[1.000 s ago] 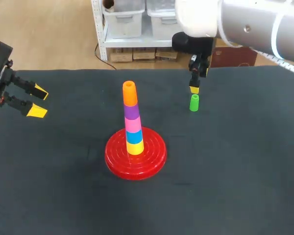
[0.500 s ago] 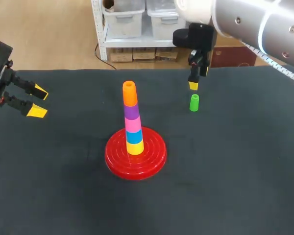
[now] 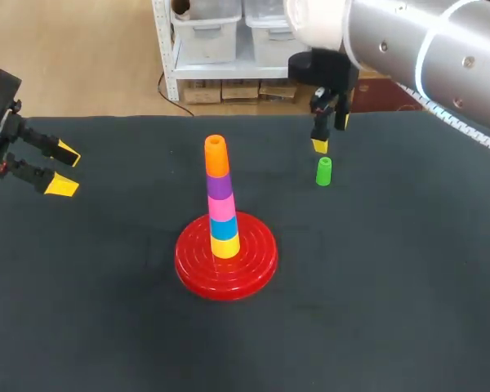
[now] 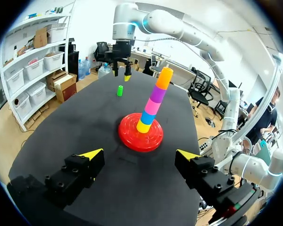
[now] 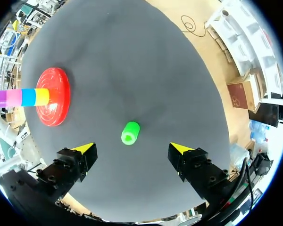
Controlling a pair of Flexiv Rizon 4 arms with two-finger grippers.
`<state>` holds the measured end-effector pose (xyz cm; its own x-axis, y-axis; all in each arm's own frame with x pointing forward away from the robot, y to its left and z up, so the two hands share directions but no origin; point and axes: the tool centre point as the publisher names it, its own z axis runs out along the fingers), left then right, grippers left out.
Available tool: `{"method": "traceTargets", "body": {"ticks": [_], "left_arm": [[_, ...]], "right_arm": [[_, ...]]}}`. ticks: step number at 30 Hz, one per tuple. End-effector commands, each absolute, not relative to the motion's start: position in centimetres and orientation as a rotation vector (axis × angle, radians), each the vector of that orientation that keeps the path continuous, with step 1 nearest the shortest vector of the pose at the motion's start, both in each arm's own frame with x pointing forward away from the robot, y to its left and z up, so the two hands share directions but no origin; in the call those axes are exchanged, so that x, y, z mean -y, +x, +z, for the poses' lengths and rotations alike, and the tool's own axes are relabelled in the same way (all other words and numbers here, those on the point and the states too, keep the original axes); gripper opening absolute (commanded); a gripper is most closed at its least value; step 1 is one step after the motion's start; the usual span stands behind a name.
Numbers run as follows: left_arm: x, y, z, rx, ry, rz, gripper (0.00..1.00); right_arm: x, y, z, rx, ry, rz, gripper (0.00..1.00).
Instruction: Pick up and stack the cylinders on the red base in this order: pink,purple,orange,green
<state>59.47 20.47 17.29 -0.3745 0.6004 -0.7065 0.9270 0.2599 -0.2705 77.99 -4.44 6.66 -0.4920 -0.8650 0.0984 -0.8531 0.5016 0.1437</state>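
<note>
On the red base (image 3: 225, 260) stands a stack (image 3: 220, 200) of yellow, blue, pink, purple and orange cylinders, orange on top. The green cylinder (image 3: 324, 171) stands upright and alone on the mat at the back right. My right gripper (image 3: 331, 133) hangs open just above and behind it. In the right wrist view the green cylinder (image 5: 130, 133) lies below and slightly ahead of the open gripper (image 5: 132, 148), touching neither finger. My left gripper (image 3: 64, 170) is open and holds nothing at the far left edge. In its own view, the left gripper (image 4: 139, 154) faces the base (image 4: 140, 136).
The dark mat (image 3: 376, 294) covers the whole table. The right arm's thick grey link (image 3: 425, 41) passes over the back right corner.
My right gripper has shifted a little sideways above the green cylinder and turned at the wrist, so both yellow tips now show. The left arm and the stack have not moved.
</note>
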Motion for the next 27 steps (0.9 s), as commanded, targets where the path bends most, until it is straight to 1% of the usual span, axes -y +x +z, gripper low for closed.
{"method": "traceTargets", "body": {"ticks": [1,9,14,27], "left_arm": [[-20.5,59.6,17.2,-2.070,1.385,-0.932,1.00],[-20.5,59.6,17.2,-2.070,1.385,-0.932,1.00],[-20.5,59.6,17.2,-2.070,1.385,-0.932,1.00],[-20.5,59.6,17.2,-2.070,1.385,-0.932,1.00]], "right_arm": [[4.7,77.0,5.2,2.602,1.509,-0.105,1.00],[4.5,76.2,4.2,2.616,1.515,-0.160,1.00],[4.7,76.4,5.5,2.547,1.530,-0.187,1.00],[4.7,76.4,5.5,2.547,1.530,-0.187,1.00]]}}
